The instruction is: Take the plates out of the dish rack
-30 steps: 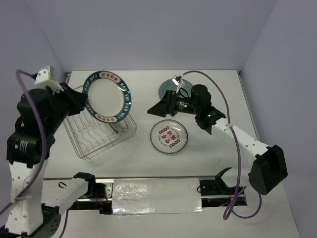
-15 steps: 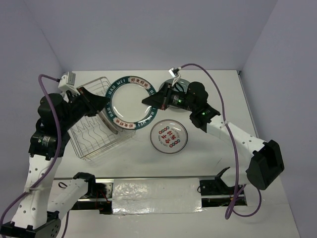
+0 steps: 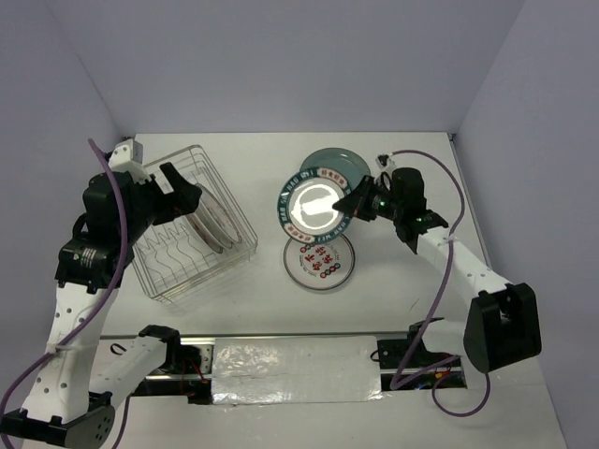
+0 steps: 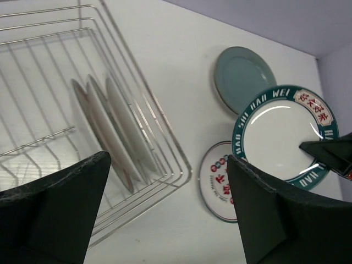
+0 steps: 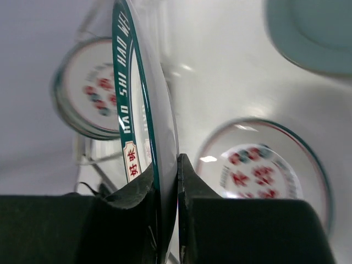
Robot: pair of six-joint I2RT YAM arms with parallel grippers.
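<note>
Far left: left gripper (image 3: 180, 187), fingers spread wide, nothing between them, poised over the far corner of the dish rack (image 3: 187, 281). Inside the rack, toward its right side: three plates (image 4: 127, 124), on edge between the prongs, close together and leaning the same way. Right of the rack, off the table: a white plate with a dark green lettered rim (image 3: 314, 208), tilted with its face toward the overhead camera, pinched at its right edge. Behind it, flat on the table: a plain grey-teal plate (image 3: 335, 161), partly covered in the top view. In front, also flat: a plate with red centre marks (image 3: 323, 269). Rightmost: right gripper (image 3: 351, 204), clamped narrow on the green rim.
</note>
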